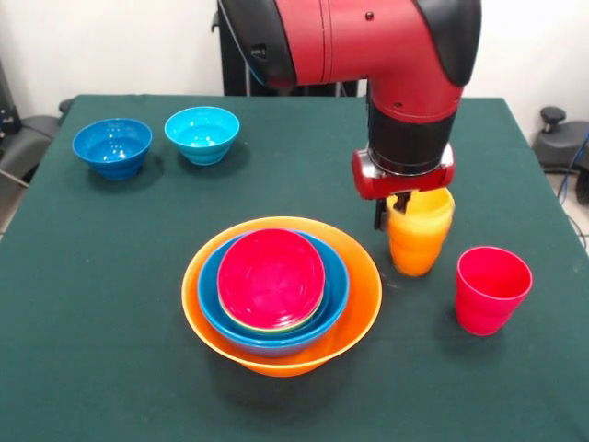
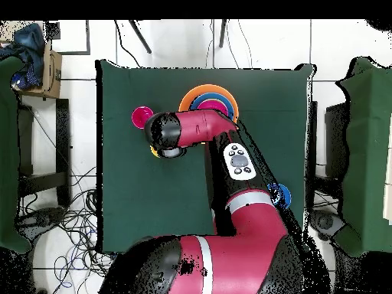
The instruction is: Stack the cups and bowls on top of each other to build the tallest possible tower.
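The tower (image 1: 281, 343) is a very large orange bowl holding a blue bowl, a thin green rim and a red bowl (image 1: 271, 276) on top; from overhead the tower (image 2: 208, 102) lies at the table's far side. Right of it stands a yellow cup (image 1: 425, 210) nested in an orange cup (image 1: 414, 250). My gripper (image 1: 391, 210) hangs straight down at the left rim of this cup pair, and its tips reach the rim. A red cup (image 1: 492, 287) stands alone further right, also seen from overhead as the red cup (image 2: 142, 117). The arm hides the gripper in the overhead view.
A dark-blue bowl (image 1: 112, 145) and a light-blue bowl (image 1: 202, 133) sit side by side at the far left of the green table (image 1: 110, 322). Overhead, the arm covers most of the blue bowl (image 2: 282, 196).
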